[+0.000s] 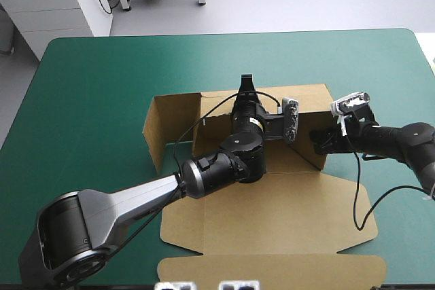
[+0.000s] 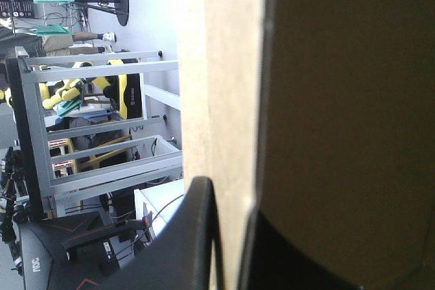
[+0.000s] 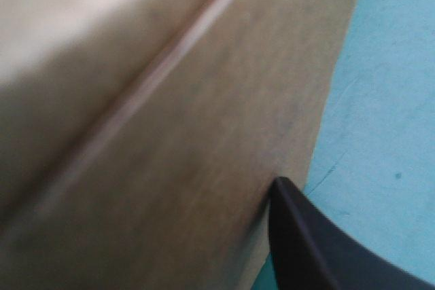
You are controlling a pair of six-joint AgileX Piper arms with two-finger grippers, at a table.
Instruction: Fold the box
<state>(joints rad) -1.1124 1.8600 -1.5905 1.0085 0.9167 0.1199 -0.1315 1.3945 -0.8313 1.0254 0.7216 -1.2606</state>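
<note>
Reaching across the middle of the box (image 1: pixel 272 222), the left gripper (image 1: pixel 246 85) has its black fingers (image 2: pixel 190 242) pinched together on the top edge of the raised far wall (image 1: pixel 306 100). In the left wrist view the board runs straight ahead from between them, showing a pale, raw cut edge on one side and a smooth, shadowed brown face on the other. The right gripper (image 1: pixel 319 142) sits against the short slanted right wall (image 1: pixel 307 151). Brown board with a straight pressed crease fills most of what lies ahead of it, with the teal-green cover (image 1: pixel 102 100) beside it, and whether it is clamped cannot be told. The box is a matte brown sheet of cut board lying mid-table under and around both grippers. Its far wall and an angled left wall (image 1: pixel 156 127) stand up. Behind the left gripper, toward the near table edge, the wide lid panel (image 1: pixel 285 202) lies flat, ending in a narrower flap with rounded corners (image 1: pixel 272 271). The far wall's upper edge beside the left gripper looks slightly ragged.
</note>
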